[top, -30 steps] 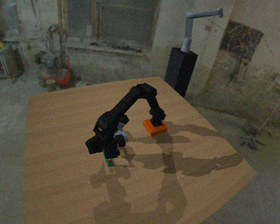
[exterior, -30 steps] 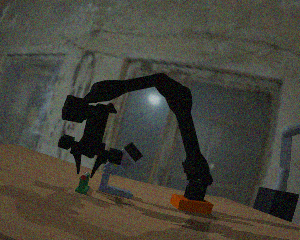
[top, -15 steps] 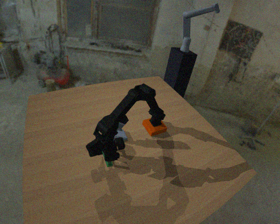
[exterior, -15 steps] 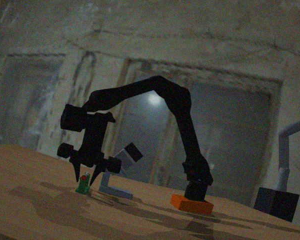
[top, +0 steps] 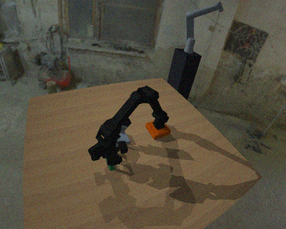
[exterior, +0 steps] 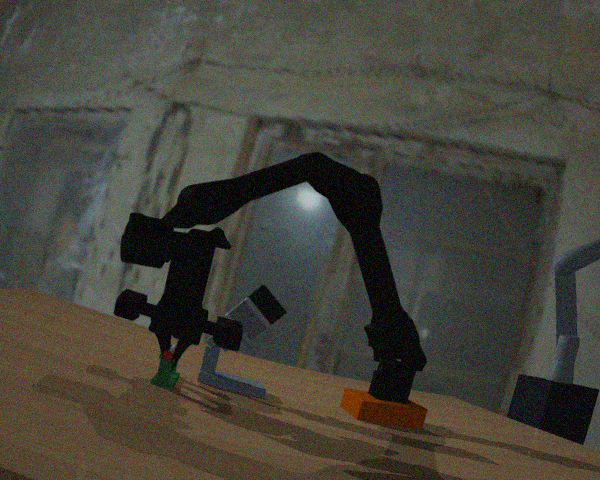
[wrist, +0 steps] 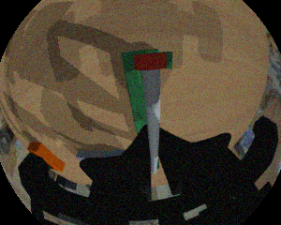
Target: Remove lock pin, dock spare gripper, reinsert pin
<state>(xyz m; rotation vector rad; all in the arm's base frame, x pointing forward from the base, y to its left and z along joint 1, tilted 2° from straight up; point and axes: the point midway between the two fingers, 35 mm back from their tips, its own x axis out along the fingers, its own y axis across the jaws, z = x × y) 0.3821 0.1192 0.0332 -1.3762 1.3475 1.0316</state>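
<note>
Wrist view: claw point(top: 112, 161) point(exterior: 169, 353) point(wrist: 148, 127) pinched on red-ended pin point(exterior: 167, 354) point(wrist: 152, 89), green rest point(top: 111, 167) point(exterior: 165, 374) point(wrist: 135, 94) below; likely locking stage. Next: lift clear, toward mount point(top: 123, 137) point(exterior: 233, 383) beside claw.

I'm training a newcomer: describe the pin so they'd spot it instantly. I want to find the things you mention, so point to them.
On the wooden table point(top: 52, 118) point(exterior: 57, 330) point(wrist: 201, 98), away from the orange base point(top: 150, 130) point(exterior: 390, 416) point(wrist: 47, 157), find the narrow green stand point(top: 111, 167) point(exterior: 164, 377) point(wrist: 135, 94). The pin point(exterior: 167, 354) point(wrist: 153, 94) is the slim grey rod running along it. Its red end distinguishes it from the stand and the blue-grey bracket point(top: 124, 138) point(exterior: 238, 384) point(wrist: 100, 153).
</note>
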